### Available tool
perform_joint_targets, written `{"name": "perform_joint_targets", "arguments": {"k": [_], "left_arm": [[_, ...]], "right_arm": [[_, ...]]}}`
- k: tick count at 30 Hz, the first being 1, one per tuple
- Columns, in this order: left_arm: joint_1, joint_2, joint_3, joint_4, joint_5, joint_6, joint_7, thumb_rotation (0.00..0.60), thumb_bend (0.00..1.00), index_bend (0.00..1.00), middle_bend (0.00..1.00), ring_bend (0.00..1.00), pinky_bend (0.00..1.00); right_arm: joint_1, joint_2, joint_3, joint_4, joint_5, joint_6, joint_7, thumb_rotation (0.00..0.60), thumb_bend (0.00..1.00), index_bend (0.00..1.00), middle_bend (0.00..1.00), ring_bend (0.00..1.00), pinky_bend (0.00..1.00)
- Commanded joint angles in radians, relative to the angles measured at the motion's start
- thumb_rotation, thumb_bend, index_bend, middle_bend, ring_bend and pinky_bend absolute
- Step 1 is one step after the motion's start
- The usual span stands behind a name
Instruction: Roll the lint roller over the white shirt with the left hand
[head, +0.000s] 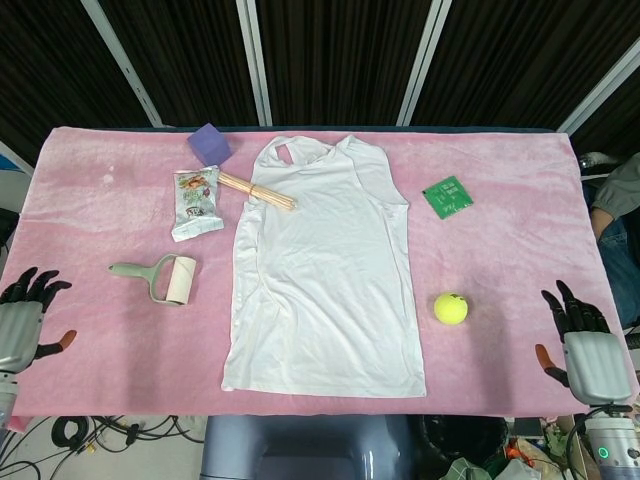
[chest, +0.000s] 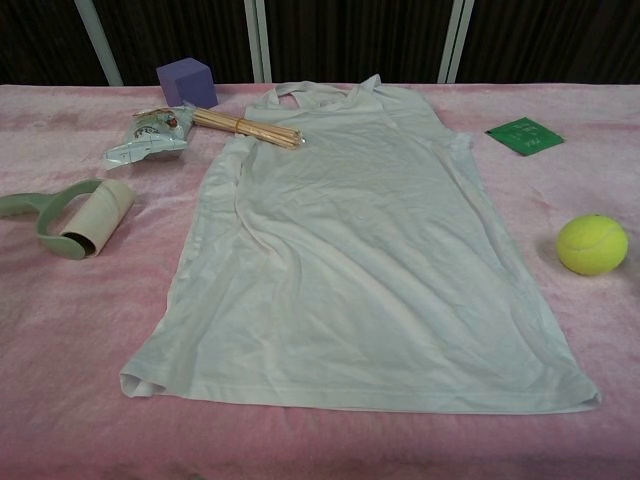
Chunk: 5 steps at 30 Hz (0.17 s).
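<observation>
The lint roller (head: 160, 279) lies on the pink bench (head: 90, 190) at the left of the head view, its green handle pointing toward the left edge and its roll end toward the white shirt (head: 322, 275), with a strip of bare cloth between them. The shirt lies spread flat in the middle of the frame, neckline toward the top. The left hand (head: 20, 320) sits at the lower left corner of the frame, well apart from the roller, fingers spread and holding nothing. The right hand (head: 584, 345) is at the lower right corner, fingers likewise apart and empty. The chest view shows neither hand.

Above the roller lie a snack packet (head: 196, 203), a bundle of wooden sticks (head: 255, 190) touching the shirt's edge, and a purple block (head: 209, 143). Right of the shirt are a small green packet (head: 447, 196), possibly a card, and a tennis ball (head: 451, 308).
</observation>
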<state>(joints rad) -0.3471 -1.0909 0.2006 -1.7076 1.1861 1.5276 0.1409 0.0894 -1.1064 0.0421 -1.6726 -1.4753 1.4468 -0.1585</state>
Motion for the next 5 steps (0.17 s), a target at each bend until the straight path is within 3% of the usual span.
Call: {"name": "perform_joint_targets", "arguments": {"k": [1,5], "left_arm": [[0.042,-0.026,-0.009,0.053,0.036,0.017,-0.057,0.600,0.21,0.23,0.12,0.00,0.09],[0.059,-0.024,-0.024,0.078,0.048,0.001,-0.092,0.600,0.21,0.21,0.11,0.00,0.08]], "right_arm": [[-0.003,-0.003,-0.006,0.009,-0.021,0.014,0.004,0.600,0.26,0.12,0.00,0.14,0.16],[-0.006,-0.005,-0.013,0.012,-0.035,0.018,0.006,0.600,0.26,0.12,0.00,0.14,0.16]]}}
